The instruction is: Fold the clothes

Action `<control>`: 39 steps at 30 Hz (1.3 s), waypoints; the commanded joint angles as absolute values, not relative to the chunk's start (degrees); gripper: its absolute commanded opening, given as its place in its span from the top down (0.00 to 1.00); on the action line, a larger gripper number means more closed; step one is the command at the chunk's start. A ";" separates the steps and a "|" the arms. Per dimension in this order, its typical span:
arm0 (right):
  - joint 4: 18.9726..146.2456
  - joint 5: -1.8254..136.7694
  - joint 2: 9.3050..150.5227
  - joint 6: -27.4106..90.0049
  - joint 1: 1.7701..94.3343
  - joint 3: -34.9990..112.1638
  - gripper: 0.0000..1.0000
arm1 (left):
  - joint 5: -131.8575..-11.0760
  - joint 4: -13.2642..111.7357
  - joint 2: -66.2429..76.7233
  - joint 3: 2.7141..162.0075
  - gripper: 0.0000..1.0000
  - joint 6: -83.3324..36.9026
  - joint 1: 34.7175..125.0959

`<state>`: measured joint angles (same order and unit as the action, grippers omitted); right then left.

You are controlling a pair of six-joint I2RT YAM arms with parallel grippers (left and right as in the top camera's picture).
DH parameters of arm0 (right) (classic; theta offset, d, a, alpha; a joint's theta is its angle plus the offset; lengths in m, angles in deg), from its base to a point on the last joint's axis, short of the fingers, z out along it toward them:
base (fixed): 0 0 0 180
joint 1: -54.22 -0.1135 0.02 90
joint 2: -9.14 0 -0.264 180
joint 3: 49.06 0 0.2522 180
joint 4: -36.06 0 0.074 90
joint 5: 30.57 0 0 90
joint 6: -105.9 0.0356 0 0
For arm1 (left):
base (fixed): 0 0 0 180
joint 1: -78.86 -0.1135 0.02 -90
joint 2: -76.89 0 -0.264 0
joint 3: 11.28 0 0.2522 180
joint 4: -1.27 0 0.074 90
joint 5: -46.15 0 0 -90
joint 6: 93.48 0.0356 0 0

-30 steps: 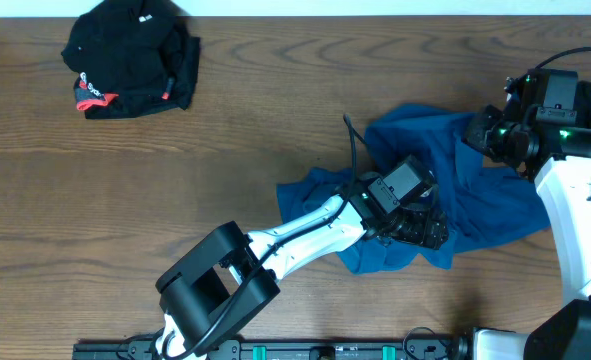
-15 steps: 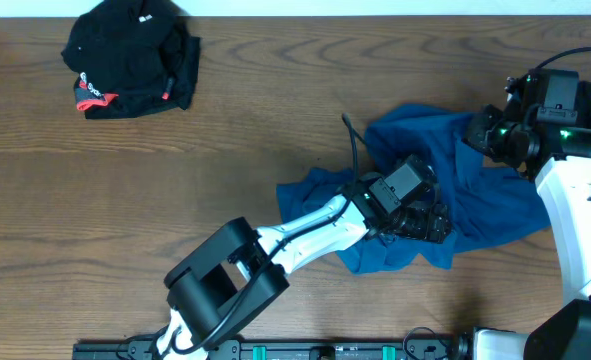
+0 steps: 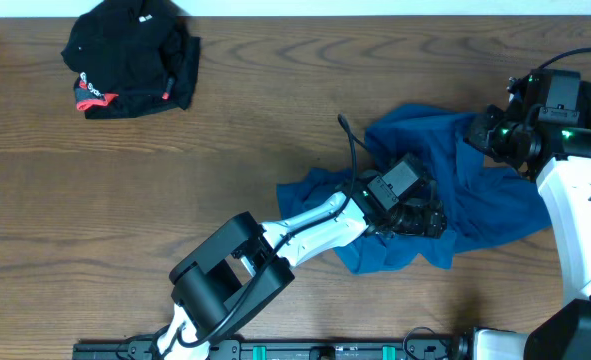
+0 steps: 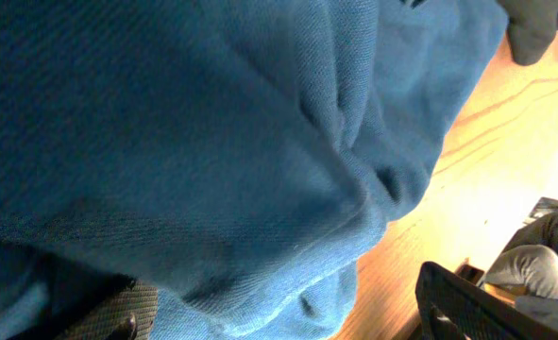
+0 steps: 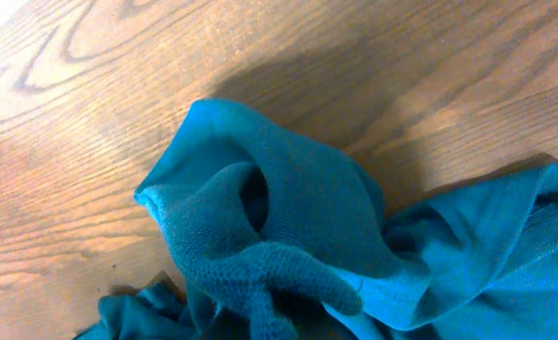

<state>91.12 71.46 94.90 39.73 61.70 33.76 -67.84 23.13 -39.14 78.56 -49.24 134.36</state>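
A crumpled teal-blue shirt (image 3: 475, 205) lies right of the table's middle. My left gripper (image 3: 418, 215) rests low on it, jaws open wide; in the left wrist view one finger (image 4: 118, 316) is pressed into the teal shirt (image 4: 212, 142) and a fold of cloth lies between the jaws. My right gripper (image 3: 482, 131) is at the shirt's upper right corner, shut on a bunched fold of the shirt (image 5: 260, 227) that hides its fingers. A black garment with red-and-white trim (image 3: 130, 55) lies bundled at the far left.
The wooden table (image 3: 175, 180) shows bare wood between the two garments. A black rail (image 3: 305, 350) runs along the front edge. The left arm's white links (image 3: 305, 225) reach diagonally from the front to the shirt. The right arm's base (image 3: 585, 230) stands at the front edge, right of the middle.
The left gripper has crept slightly lower and farther from the front edge, and its elbow has swung a little to the right. The right arm and the shirt's corner have stayed put.
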 commanded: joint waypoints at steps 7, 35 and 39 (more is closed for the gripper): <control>91.06 71.72 93.94 39.21 62.18 35.27 0.98 | -70.61 20.02 -42.51 78.40 0.12 -50.74 133.82; 92.65 70.19 93.69 38.95 62.18 35.27 0.99 | -70.37 23.19 -40.21 78.40 0.94 -47.77 131.15; 93.40 65.28 92.12 38.95 62.18 35.27 0.99 | -69.70 24.90 -36.50 78.40 0.94 -43.84 131.15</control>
<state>93.00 69.41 94.66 39.71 61.70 33.98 -70.42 24.18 -41.02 78.56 -47.90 131.52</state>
